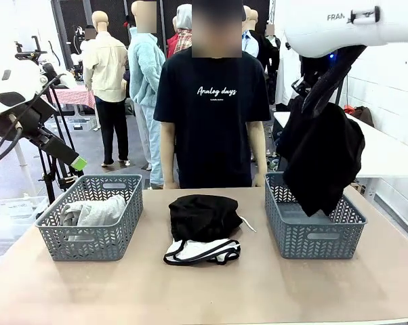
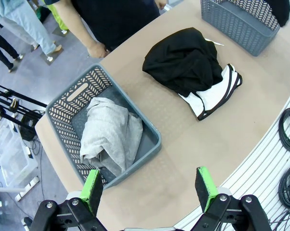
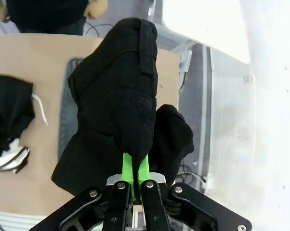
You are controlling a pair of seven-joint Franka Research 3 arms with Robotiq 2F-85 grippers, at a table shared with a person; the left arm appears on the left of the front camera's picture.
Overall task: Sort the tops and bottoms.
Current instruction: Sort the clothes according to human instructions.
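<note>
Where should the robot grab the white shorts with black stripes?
Pinch the part of the white fabric shorts with black piping that pokes out on the robot's side, coming down from above. The crumpled black cloth garment covers the rest, so only that flat near edge is free. The open left claw is probably best placed.
</note>
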